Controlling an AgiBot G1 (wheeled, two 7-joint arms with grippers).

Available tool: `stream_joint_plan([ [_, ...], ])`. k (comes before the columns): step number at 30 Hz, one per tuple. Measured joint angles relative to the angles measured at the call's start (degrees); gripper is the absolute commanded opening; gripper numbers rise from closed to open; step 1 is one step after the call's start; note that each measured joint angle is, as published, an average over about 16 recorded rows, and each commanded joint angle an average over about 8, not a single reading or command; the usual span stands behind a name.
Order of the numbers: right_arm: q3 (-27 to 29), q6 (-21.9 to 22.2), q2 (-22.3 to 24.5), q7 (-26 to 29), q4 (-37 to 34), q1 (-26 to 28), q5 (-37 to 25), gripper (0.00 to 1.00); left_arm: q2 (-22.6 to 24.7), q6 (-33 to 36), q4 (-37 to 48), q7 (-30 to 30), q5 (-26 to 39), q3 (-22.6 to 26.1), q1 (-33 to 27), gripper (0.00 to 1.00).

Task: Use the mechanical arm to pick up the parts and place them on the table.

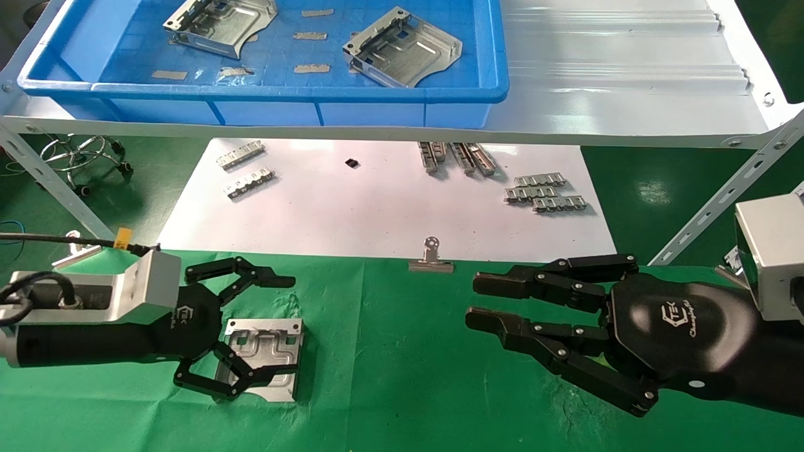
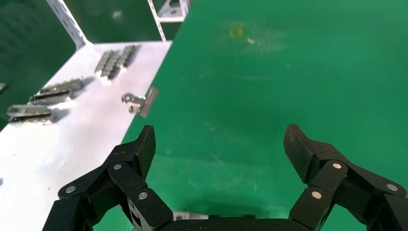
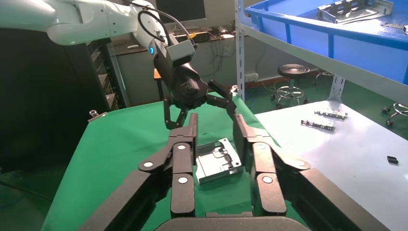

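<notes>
Three stamped parts are in view: one part (image 1: 264, 358) lies flat on the green table (image 1: 402, 376), and two more, a left one (image 1: 220, 22) and a right one (image 1: 402, 47), rest in the blue bin (image 1: 264, 88) up on the grey shelf (image 1: 628, 69). The left gripper (image 1: 248, 333) hangs above the near-left side of the part on the table, its black fingers (image 1: 251, 273) spread wide with one pair beyond the part's far edge and the other over its near-left corner; the right wrist view shows it raised clear of the plate, holding nothing. The right gripper (image 1: 487, 301) sits over the cloth well to the right, fingers (image 1: 540, 339) parted a little and pointing toward the part, with nothing between them. Between the two grippers lies a broad stretch of bare green cloth. A binder clip (image 1: 431, 260) sits at the seam where the cloth meets the white paper sheet (image 1: 377, 207), just beyond that open stretch. On the paper, the ribbed strips lie in groups: a left pair (image 1: 245, 169), a middle group (image 1: 455, 157) and a right cluster (image 1: 545, 191), all well apart from the part on the table. A small black piece (image 1: 352, 163) lies alone on the paper. The shelf's front edge overhangs the paper's far side, and its slanted braces (image 1: 710, 213) drop beside the table's two ends.
</notes>
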Motion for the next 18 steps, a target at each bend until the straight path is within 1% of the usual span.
stream_joint_plan([
  [18,0.0,0.0,0.0,0.0,0.0,0.0,0.0,1.0,-3.9,-1.23,-14.87,-12.12,-6.25,-11.19,10.04,1.0],
])
